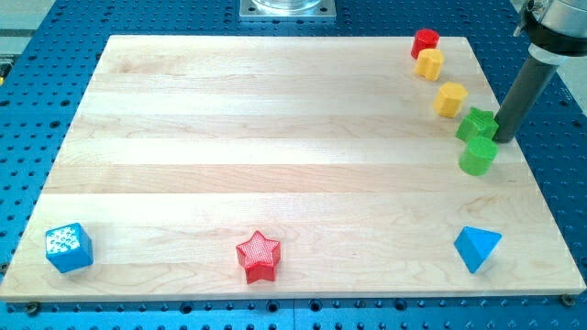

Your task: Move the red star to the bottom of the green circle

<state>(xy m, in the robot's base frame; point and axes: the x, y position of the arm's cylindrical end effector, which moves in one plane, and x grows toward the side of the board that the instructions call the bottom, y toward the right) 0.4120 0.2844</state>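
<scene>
The red star [258, 256] lies near the view's bottom edge of the wooden board, a little left of centre. The green circle [477, 156], a short cylinder, stands at the view's right, touching a second green block [478, 124] just above it. My tip [503, 138] is at the right edge of the board, right beside the upper green block and just up and right of the green circle. The red star is far from my tip, down and to the left.
A red block [425, 42], a yellow block [429, 64] and a yellow hexagon-like block [449, 99] run diagonally at the top right. A blue triangle [476, 247] sits at the bottom right, a blue cube [69, 247] at the bottom left.
</scene>
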